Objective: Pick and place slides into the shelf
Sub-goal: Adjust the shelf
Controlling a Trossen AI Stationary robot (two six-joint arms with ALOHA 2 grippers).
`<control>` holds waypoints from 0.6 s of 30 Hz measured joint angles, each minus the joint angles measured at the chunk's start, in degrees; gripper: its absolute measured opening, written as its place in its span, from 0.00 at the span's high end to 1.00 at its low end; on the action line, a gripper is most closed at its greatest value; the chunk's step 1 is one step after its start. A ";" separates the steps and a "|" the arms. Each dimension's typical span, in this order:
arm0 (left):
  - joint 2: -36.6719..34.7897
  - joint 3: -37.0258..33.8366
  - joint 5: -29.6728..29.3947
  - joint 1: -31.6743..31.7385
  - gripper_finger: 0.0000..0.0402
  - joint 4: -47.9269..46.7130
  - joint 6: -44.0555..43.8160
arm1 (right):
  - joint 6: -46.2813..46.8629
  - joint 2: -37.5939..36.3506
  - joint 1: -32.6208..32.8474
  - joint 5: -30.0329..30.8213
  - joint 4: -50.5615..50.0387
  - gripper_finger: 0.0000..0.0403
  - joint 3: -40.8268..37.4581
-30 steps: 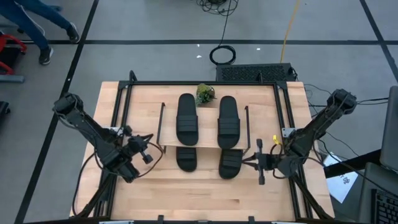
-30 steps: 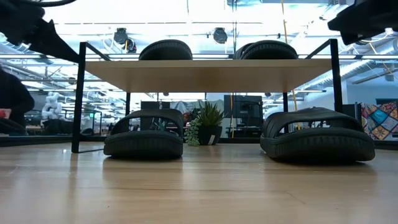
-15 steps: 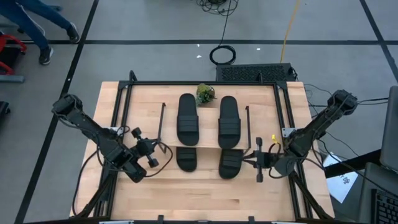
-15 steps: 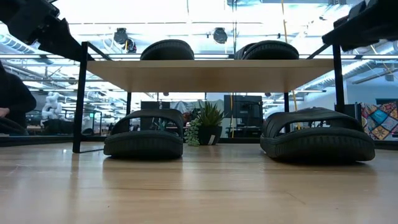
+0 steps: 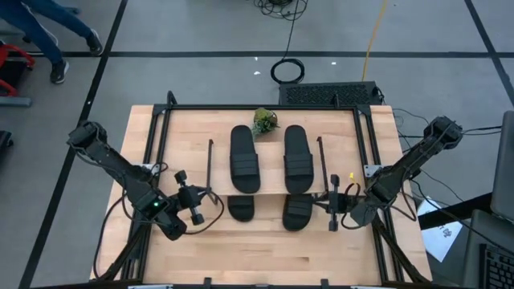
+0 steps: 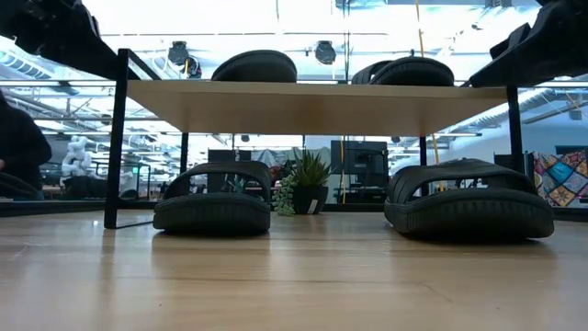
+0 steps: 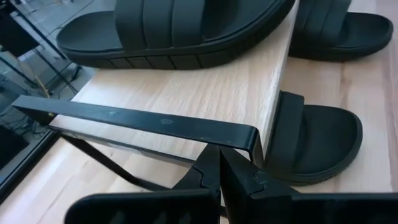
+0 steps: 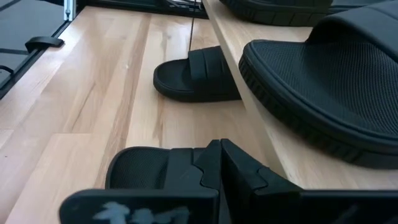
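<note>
The small two-tier wooden shelf point(image 5: 269, 186) has shifted; closed left gripper point(image 5: 195, 206) and closed right gripper point(image 5: 331, 205) are flanking it, four black ribbed slides point(image 5: 244, 157) sitting inside

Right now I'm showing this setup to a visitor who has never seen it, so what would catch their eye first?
Probably the shelf in the middle of the table, with two black slides side by side on its top board and two more beneath it, poking out toward the front. Next, the shut left gripper and shut right gripper flanking the shelf's front corners, each at an end of it. A small green plant sits behind the shelf.
</note>
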 joint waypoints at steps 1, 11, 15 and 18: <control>0.00 0.00 0.09 0.00 1.00 0.15 0.20 | -0.02 0.00 0.00 -0.03 0.05 1.00 0.00; 0.00 0.04 0.17 -0.14 1.00 -1.90 -2.44 | -1.86 0.00 0.13 -0.07 0.62 1.00 0.00; 0.03 0.10 -1.63 -0.80 1.00 -5.28 -5.80 | -5.16 0.00 0.47 -0.12 3.67 1.00 0.00; 0.07 1.56 -1.65 -0.82 1.00 -9.64 -8.70 | -7.98 0.00 0.69 -0.26 6.40 1.00 0.00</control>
